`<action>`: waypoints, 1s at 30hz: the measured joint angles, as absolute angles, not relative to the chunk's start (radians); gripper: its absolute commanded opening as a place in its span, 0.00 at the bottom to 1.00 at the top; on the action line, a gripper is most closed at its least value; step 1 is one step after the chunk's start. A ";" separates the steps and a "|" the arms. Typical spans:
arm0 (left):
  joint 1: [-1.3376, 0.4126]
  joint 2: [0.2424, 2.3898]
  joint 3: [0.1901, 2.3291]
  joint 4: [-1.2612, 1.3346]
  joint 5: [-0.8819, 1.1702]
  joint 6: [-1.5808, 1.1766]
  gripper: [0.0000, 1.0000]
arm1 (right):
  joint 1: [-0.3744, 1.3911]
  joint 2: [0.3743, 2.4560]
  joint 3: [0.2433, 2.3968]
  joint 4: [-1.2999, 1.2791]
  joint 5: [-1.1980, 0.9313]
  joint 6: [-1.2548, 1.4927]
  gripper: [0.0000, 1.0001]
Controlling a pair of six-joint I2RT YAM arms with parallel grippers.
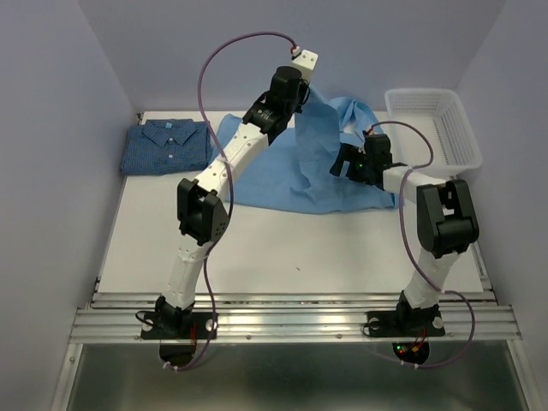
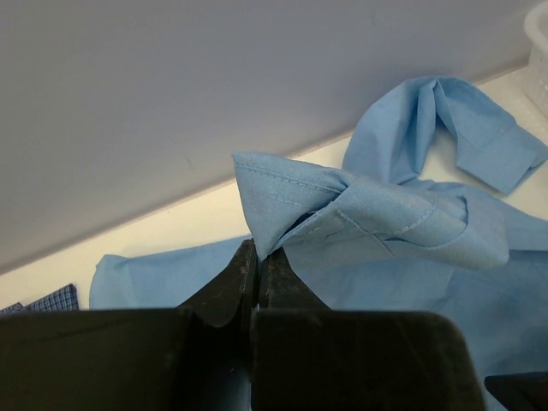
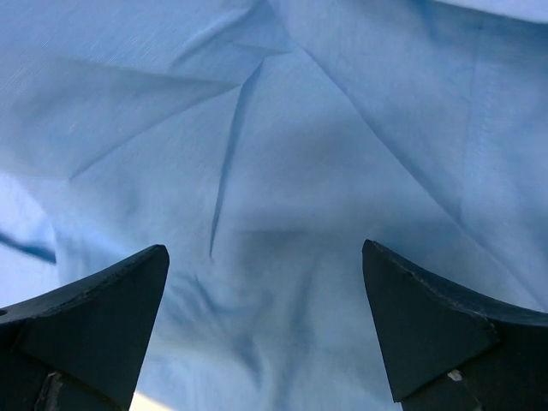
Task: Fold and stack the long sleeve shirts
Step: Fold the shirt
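The left claw (image 2: 259, 253) pinches a bunched edge of the light blue shirt (image 1: 282, 175), holding it above the surface (image 1: 282, 253) while the rest lies spread out. The right claw (image 3: 264, 248) gapes wide over that cloth. The checked shirt (image 1: 167, 147) sits folded far left.

We locate the table (image 1: 282, 248) in front of the two arm bases. The far-left shirt (image 1: 167, 147) lies on the table in its far left corner. The central shirt (image 1: 291, 175) lies on the table just to the right of it, along the far edge. The basket (image 1: 467, 128) stands in the far right corner, to the right of the central shirt. The left gripper (image 2: 257, 257) sits above the central shirt's far part, clamped on a raised fold. The right gripper (image 3: 265, 257) sits over its right part, left of the basket.
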State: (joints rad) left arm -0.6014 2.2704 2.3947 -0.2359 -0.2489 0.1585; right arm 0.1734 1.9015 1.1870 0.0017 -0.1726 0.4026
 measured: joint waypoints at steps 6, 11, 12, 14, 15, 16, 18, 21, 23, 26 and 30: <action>-0.601 2.233 2.300 -0.275 -0.236 0.096 0.00 | 0.173 1.675 1.052 -0.058 -0.116 0.389 1.00; -0.601 2.231 2.290 -0.327 -0.236 0.047 0.00 | 0.163 1.542 1.024 -0.191 0.117 0.459 1.00; -0.601 2.231 2.290 -0.329 -0.236 0.042 0.00 | 0.153 1.537 1.023 -0.208 0.146 0.471 1.00; -0.601 2.231 2.288 -0.330 -0.235 0.031 0.00 | 0.118 1.530 0.998 -0.241 0.205 0.498 1.00; -0.601 2.231 2.283 -0.329 -0.234 0.027 0.00 | 0.103 1.530 0.985 -0.255 0.222 0.508 1.00; -0.601 2.231 2.275 -0.326 -0.234 0.019 0.00 | 0.089 1.530 0.970 -0.269 0.234 0.518 1.00; -0.601 2.231 2.251 -0.319 -0.231 0.005 0.00 | 0.063 1.531 0.945 -0.309 0.256 0.534 1.00; -0.601 2.231 2.197 -0.308 -0.228 -0.016 0.00 | 0.054 1.550 0.941 -0.330 0.262 0.550 0.99; -0.601 2.229 2.141 -0.287 -0.225 -0.034 0.00 | 0.054 1.573 0.942 -0.329 0.262 0.554 0.80; -0.601 2.223 2.016 -0.249 -0.219 -0.068 0.00 | 0.056 1.617 0.942 -0.328 0.269 0.561 0.47; -0.595 2.222 1.857 -0.209 -0.194 -0.121 0.00 | 0.054 1.628 0.942 -0.324 0.306 0.562 0.21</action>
State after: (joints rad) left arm -0.5949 2.2223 1.8572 -0.2089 -0.1944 -0.1207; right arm 0.0540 1.6276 0.9417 -0.3244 0.3061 0.5621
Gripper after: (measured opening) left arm 0.052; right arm 0.384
